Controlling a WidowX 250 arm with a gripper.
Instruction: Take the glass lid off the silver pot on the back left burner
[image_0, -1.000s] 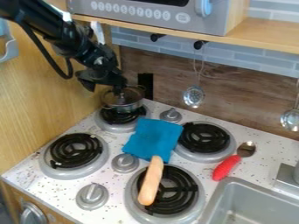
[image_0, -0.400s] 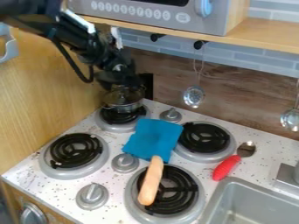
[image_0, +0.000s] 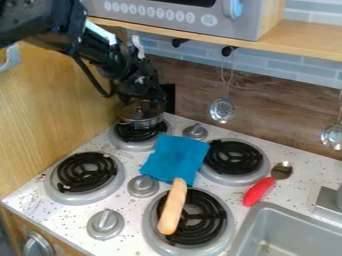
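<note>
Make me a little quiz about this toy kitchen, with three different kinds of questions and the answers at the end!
1. Which thing is nearest the robot's hand?
a) the sink
b) the small pot with a lid
c) the hanging ladle

2. True or false: part of the sausage-shaped toy lies over a black burner coil.

3. Fill in the missing colour: the spoon on the counter has a ____ handle.

Key: 1. b; 2. true; 3. red.
</note>
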